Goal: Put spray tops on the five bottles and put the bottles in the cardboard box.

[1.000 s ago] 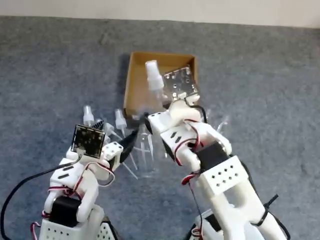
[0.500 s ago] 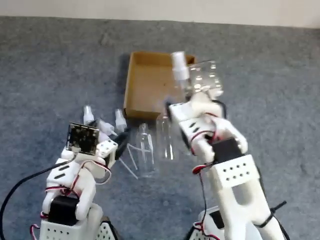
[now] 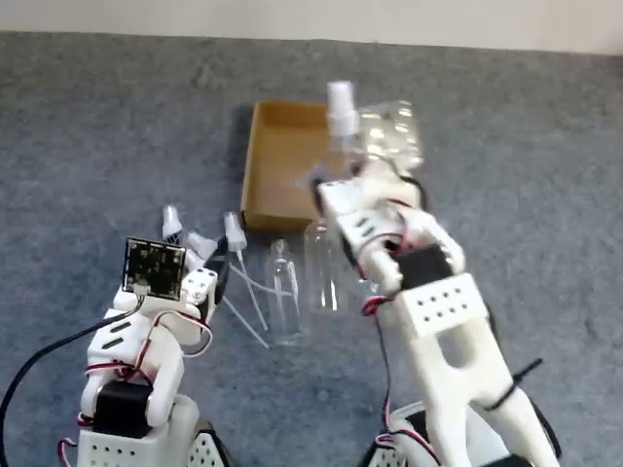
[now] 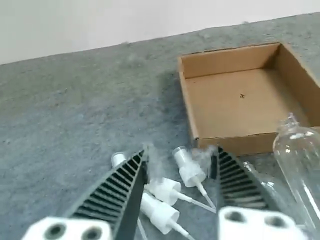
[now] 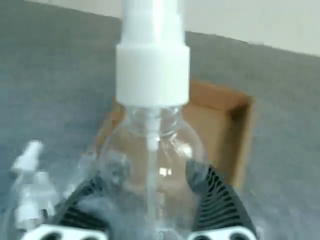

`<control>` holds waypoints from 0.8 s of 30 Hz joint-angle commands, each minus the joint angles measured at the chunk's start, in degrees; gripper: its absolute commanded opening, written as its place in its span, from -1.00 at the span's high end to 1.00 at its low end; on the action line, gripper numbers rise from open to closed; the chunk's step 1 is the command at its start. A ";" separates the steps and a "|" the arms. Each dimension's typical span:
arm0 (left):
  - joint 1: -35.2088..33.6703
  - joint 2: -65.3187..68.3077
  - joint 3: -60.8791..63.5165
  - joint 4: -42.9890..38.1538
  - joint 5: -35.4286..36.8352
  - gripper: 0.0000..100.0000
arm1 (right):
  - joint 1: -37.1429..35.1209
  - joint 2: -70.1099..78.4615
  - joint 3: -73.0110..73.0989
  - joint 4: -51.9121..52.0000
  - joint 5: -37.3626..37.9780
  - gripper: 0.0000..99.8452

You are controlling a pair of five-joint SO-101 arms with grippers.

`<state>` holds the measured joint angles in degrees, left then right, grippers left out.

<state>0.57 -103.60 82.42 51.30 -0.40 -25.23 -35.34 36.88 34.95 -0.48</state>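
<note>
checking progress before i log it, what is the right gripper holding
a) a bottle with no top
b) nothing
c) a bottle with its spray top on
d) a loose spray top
c: the right gripper is shut on a clear bottle with a white spray top on its neck.

Bottle [image 5: 150, 155] looks glossy plastic, box [image 4: 230, 107] matt cardboard
</note>
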 commanded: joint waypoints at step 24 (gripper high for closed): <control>3.21 -0.48 -0.13 -1.05 -3.60 0.37 | -17.89 4.00 -11.03 8.22 -5.27 0.99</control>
<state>5.05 -103.78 82.42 51.30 -3.38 -41.41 -30.51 29.58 42.07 -4.26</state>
